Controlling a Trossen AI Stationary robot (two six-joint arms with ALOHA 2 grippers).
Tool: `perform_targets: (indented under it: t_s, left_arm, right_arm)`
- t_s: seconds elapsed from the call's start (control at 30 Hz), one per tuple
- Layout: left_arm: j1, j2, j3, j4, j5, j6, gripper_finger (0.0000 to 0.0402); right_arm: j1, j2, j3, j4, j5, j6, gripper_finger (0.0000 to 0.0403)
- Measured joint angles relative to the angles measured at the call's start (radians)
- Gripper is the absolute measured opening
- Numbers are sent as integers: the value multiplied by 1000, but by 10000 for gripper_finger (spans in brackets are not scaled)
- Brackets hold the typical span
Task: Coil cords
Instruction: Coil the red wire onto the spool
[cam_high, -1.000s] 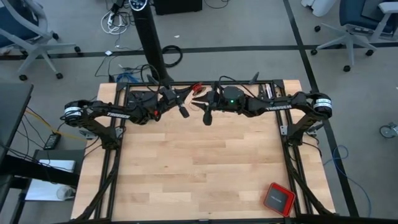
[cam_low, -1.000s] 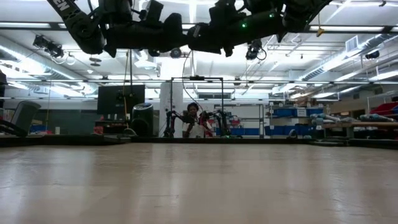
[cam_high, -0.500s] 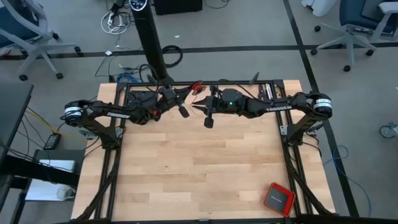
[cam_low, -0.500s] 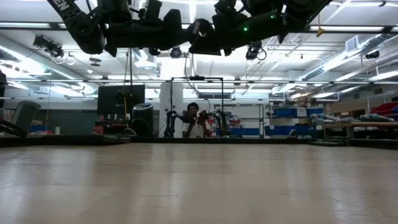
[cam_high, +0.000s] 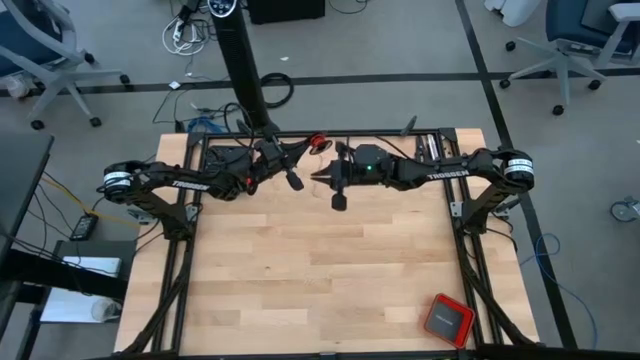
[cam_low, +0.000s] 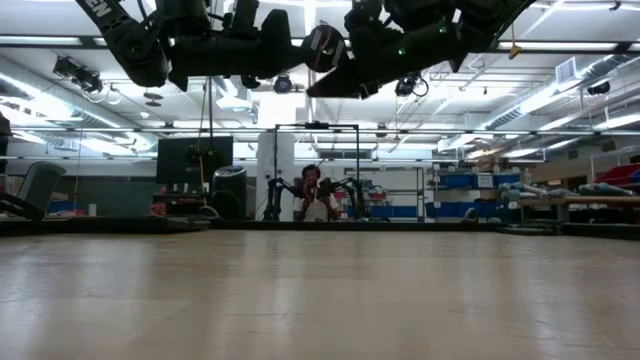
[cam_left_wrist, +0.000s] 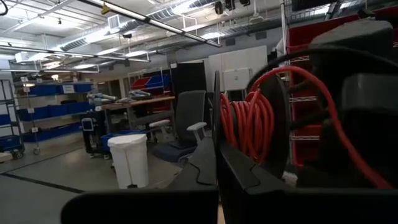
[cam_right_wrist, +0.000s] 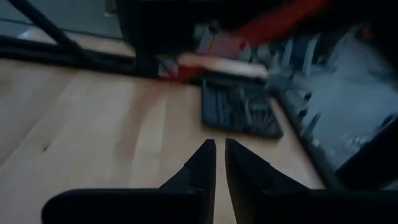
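The cords are one thin red cord wound into a small coil (cam_high: 318, 141), held in the air over the table's far edge at the tips of my shut left gripper (cam_high: 307, 150). The left wrist view shows the coil (cam_left_wrist: 245, 121) just past the left fingers (cam_left_wrist: 211, 149). One loose strand (cam_left_wrist: 323, 102) arcs away from the coil across a dark part close by. My right gripper (cam_high: 319, 176) faces the left one from the table's right. It hovers just on the table's near side of the coil, with only a narrow gap (cam_right_wrist: 220, 144) between its fingers and nothing seen in it. My left gripper holds the red coil at its fingertips, reaching about level from the table's left and tipped slightly up. The fingers hide the exact spot on the coil's edge (cam_left_wrist: 229, 124). The coil is lifted clear of the table and stands on edge, with one strand trailing off slack.
A red square box with a dark top (cam_high: 447, 319) lies at the table's near right corner. Black frame rails (cam_high: 190, 240) run along the table's sides. A person (cam_low: 312, 195) sits far off in the room.
My right gripper has narrowed its fingers, rolled at the wrist and tipped a little downward while staying beside the coil. My left gripper has kept the coil where it was.
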Motion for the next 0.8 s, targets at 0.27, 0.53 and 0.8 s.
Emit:
perform_targets:
  t_s: [0.27,0.53,0.8]
  left_arm:
    - [0,0,0,0,0,4,0]
    - [0,0,0,-14,-6,54,0]
    - [0,0,0,-14,-11,56,0]
  right_arm:
    - [4,0,0,-84,3,123,34]
    - [38,-10,0,-102,227,156,28]
    - [60,-58,0,-138,239,163,31]
